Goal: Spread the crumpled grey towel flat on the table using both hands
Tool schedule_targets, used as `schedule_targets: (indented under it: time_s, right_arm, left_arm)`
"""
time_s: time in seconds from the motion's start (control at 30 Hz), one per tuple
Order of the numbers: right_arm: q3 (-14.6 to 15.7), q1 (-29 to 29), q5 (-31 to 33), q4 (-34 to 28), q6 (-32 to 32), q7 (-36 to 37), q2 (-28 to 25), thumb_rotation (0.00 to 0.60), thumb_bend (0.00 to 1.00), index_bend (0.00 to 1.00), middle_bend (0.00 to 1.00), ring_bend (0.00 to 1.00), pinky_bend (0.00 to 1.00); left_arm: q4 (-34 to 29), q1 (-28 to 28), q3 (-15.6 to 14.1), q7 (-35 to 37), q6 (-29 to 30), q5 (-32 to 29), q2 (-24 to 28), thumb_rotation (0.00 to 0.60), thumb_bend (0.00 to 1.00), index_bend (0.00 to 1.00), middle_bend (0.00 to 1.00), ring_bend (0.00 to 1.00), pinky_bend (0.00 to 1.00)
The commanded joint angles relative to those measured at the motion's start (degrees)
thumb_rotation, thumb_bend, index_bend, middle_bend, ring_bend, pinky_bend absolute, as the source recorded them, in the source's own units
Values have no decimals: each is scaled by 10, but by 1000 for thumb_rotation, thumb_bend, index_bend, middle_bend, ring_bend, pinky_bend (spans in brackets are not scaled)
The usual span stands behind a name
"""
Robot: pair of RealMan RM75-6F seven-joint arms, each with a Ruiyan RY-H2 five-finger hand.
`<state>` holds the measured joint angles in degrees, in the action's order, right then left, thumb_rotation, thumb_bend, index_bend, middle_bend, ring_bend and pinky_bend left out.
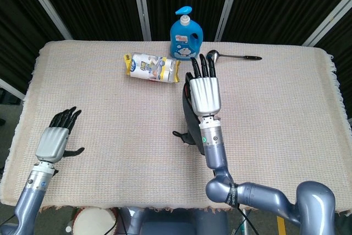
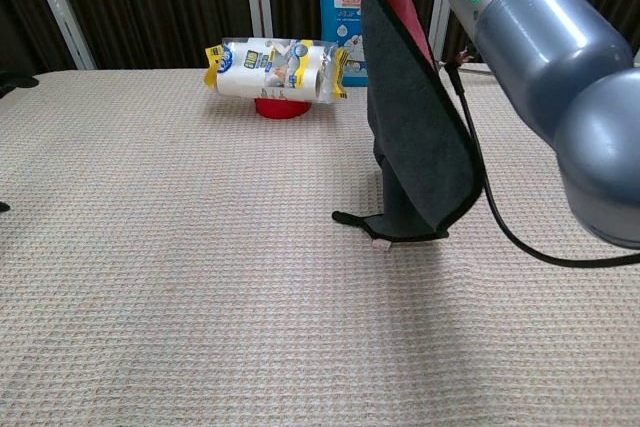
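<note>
The towel [image 2: 415,137], grey outside and pink inside, hangs upright at the table's middle with its lower edge touching the beige table cover [image 2: 160,277]. In the head view only a dark strip of the towel [image 1: 190,119] shows beside my right hand [image 1: 202,94], which grips its top edge with fingers pointing away. The chest view shows the right forearm [image 2: 560,77], with the hand itself cut off by the top edge. My left hand [image 1: 55,138] hovers open over the table's near left, far from the towel, holding nothing.
A blue detergent bottle [image 1: 186,34] stands at the back centre. A yellow-ended pack of paper rolls [image 1: 152,68] lies to its left over a red bowl [image 2: 280,107]. A metal ladle [image 1: 231,56] lies at the back right. The table's front edge [image 1: 110,205] is fringed.
</note>
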<state>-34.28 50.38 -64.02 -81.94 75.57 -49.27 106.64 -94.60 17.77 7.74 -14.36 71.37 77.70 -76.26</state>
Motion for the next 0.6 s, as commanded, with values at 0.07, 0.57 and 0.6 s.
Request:
schedule_targets:
  time_s: [0.07,0.57,0.6]
  right_arm:
    - [-1,16,10,18,-3,7,4,600,639,664,193,86,107]
    - [2,48,20,29,12,9,-4,600,639,664,193,86,106]
    - [4,49,21,28,13,9,-5,600,639,664,193,86,107]
  left_arm:
    - [-7,18,4,-18,-11,0,-17,600,0,0,0,0,82]
    - [-26,49,-2,-47,-25,11,-41,600,0,0,0,0,82]
    - [-26,52,-2,-49,-26,13,-42,600,0,0,0,0,82]
